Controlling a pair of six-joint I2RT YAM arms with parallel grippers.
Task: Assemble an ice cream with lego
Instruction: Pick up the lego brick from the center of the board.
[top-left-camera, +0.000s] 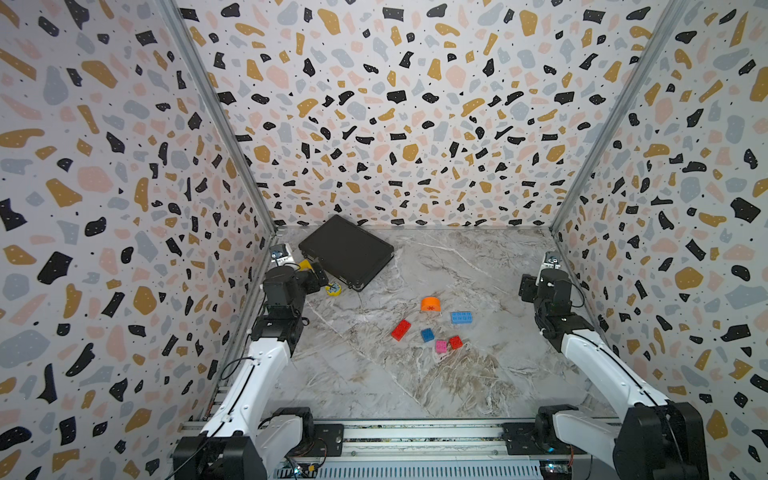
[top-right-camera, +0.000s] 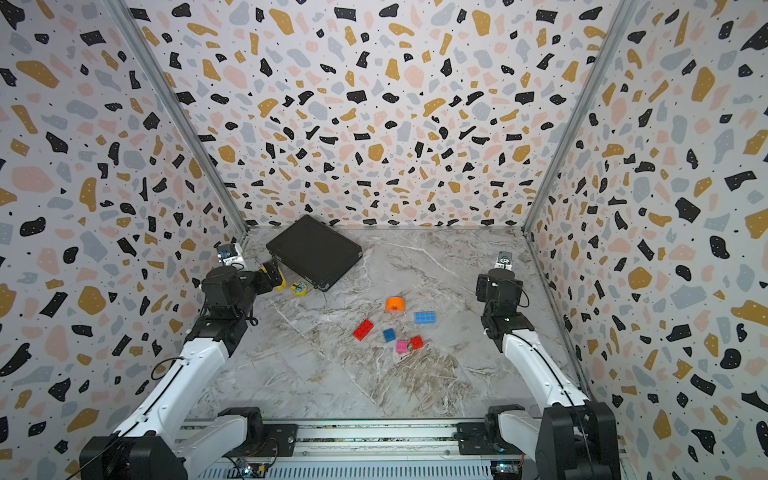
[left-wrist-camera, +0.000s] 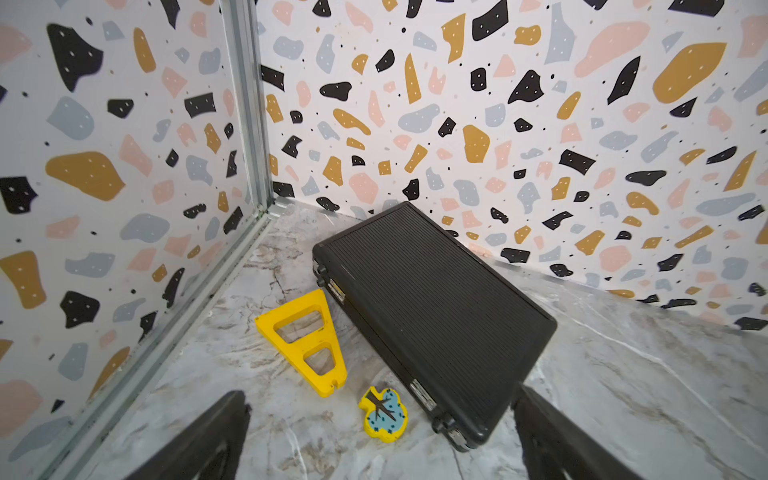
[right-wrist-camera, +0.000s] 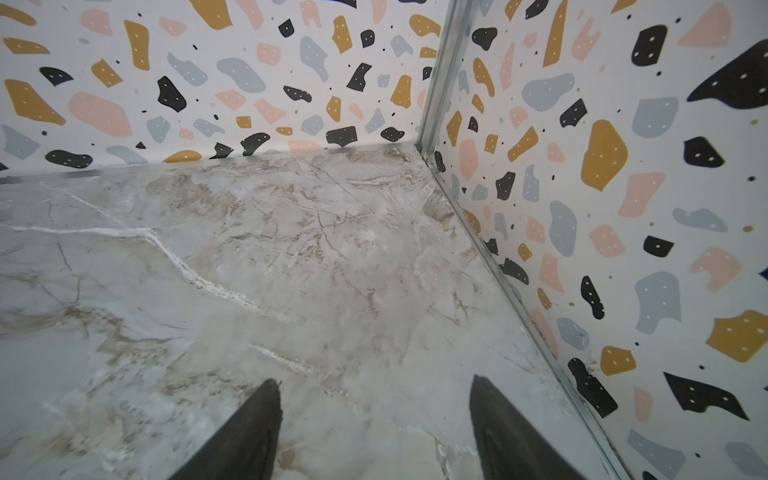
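Six, lying unjoined at the middle of the table (top-left-camera: 374, 374) as lego (top-right-camera: 389, 334): orange dome (top-left-camera: 431, 304), long red brick (top-left-camera: 400, 329), light-blue brick (top-left-camera: 461, 318), small blue square (top-left-camera: 427, 334), pink square (top-left-camera: 441, 346), red square (top-left-camera: 455, 342); hanging well aside, left gripper (left-wrist-camera: 380, 392) and right gripper (right-wrist-camera: 374, 380) gaping, gripping nothing.

walls (top-left-camera: 395, 104): terrazzo print, three sides | floor (top-left-camera: 457, 374): grey-brown marble | corners: metal posts (top-left-camera: 218, 116)

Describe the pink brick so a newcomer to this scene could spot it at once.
Start at the black case at the back of the marble table and come forward past the orange dome. The pink brick lies nearest the robot's base among the bricks, right beside a small red square. It is the only pink piece there.
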